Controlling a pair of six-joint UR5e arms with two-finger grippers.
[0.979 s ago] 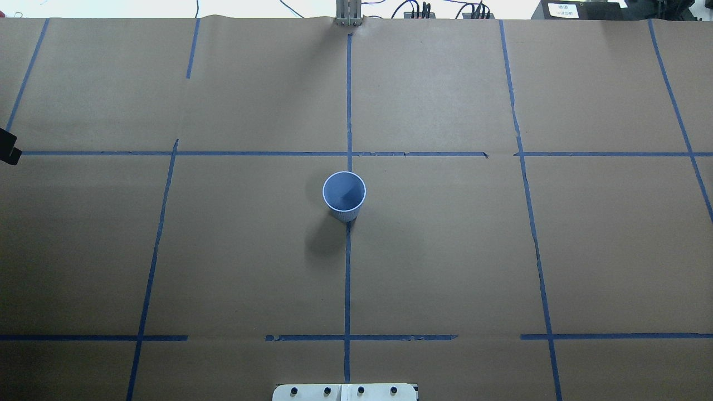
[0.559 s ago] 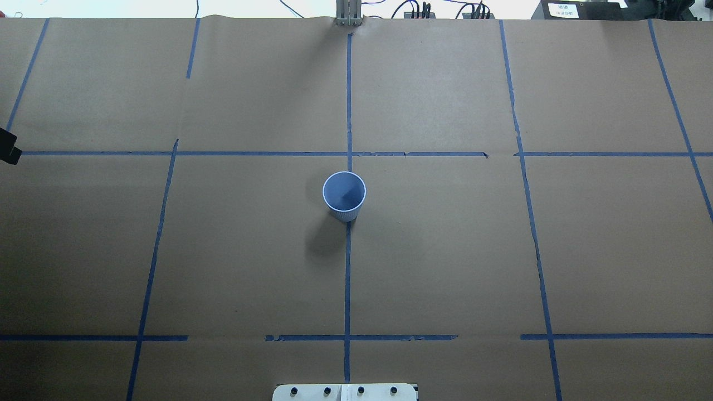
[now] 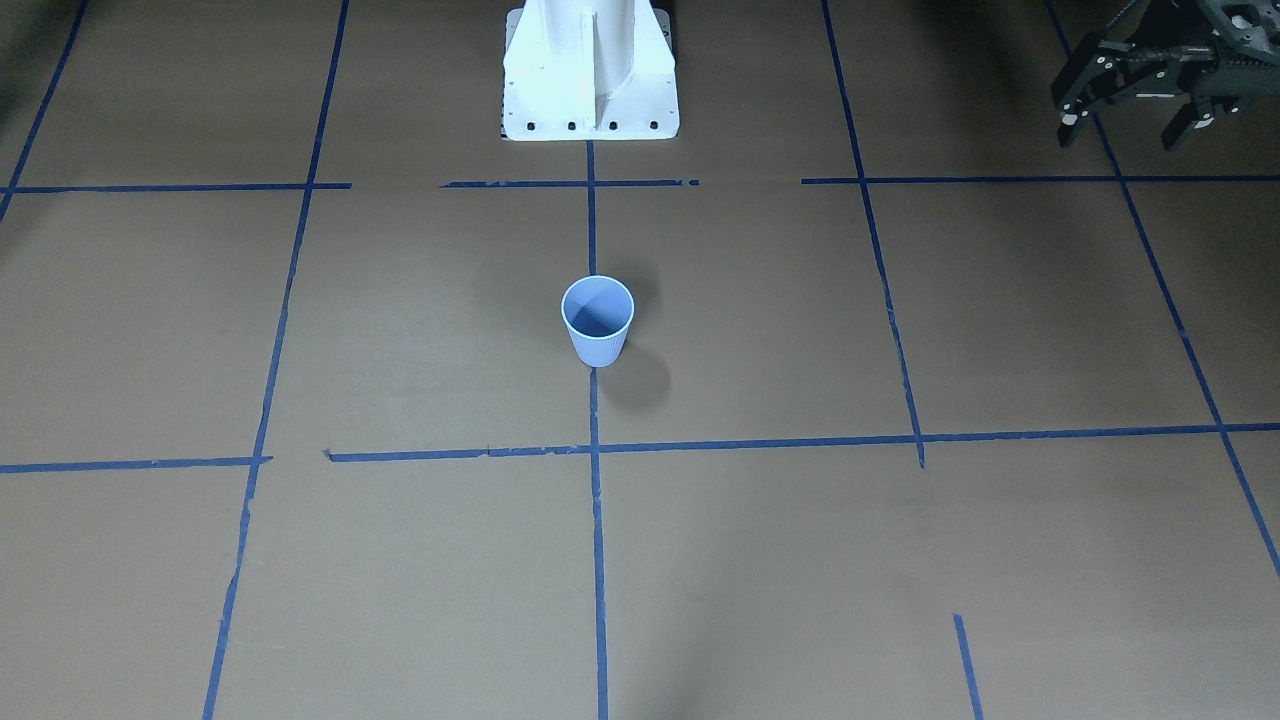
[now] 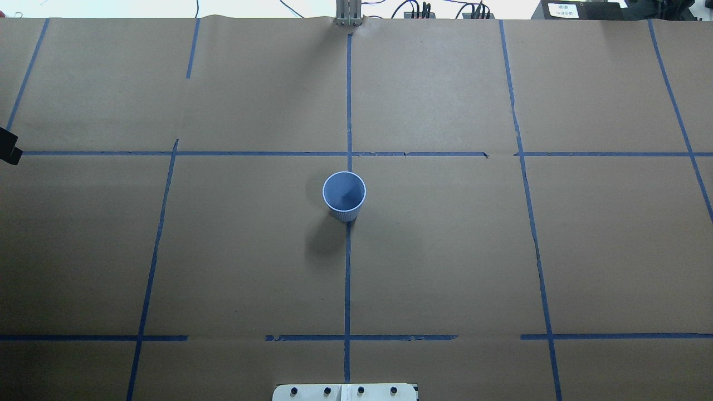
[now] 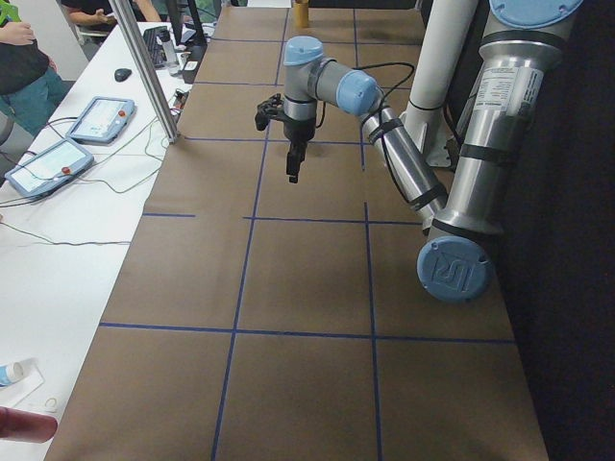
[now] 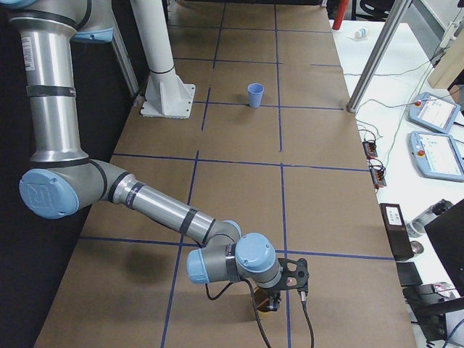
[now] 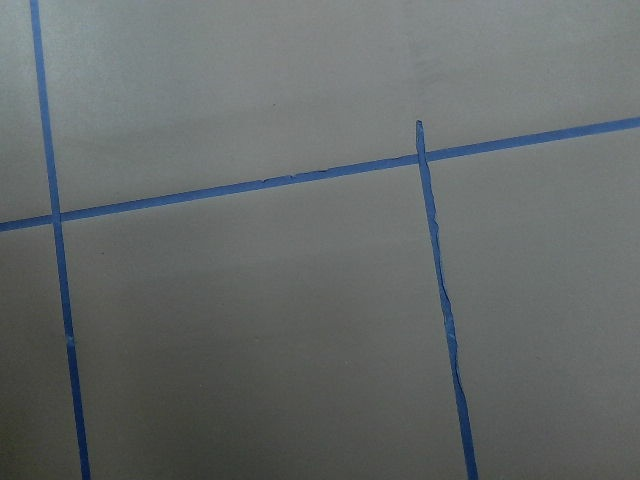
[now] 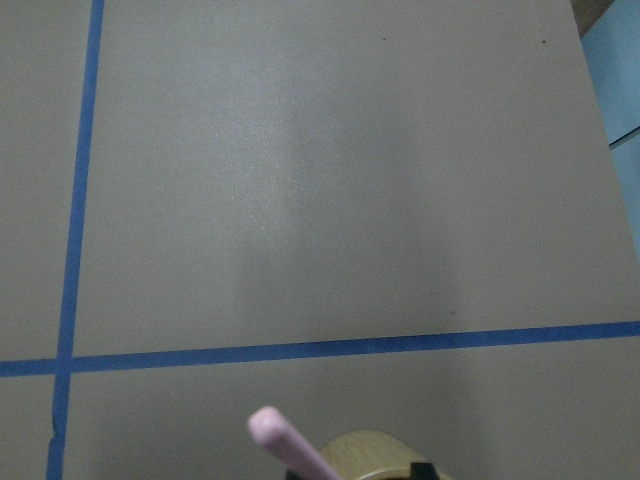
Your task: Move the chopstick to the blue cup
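Observation:
The blue cup (image 4: 344, 195) stands upright and empty at the table's middle, also seen in the front view (image 3: 597, 322) and far off in the right side view (image 6: 255, 94). A pink chopstick (image 8: 287, 443) leans out of a tan cup (image 8: 372, 452) at the bottom of the right wrist view. My right gripper (image 6: 281, 291) hangs just over that tan cup (image 6: 265, 305) at the table's right end; it is half open. My left gripper (image 3: 1130, 118) is open and empty, far to the left above the table (image 5: 292, 171).
The white robot base (image 3: 590, 80) stands at the robot-side edge. Blue tape lines cross the brown paper table (image 4: 445, 250). Tablets (image 6: 435, 145) and cables lie on the operators' white side table. A metal post (image 5: 144, 67) stands at the far edge.

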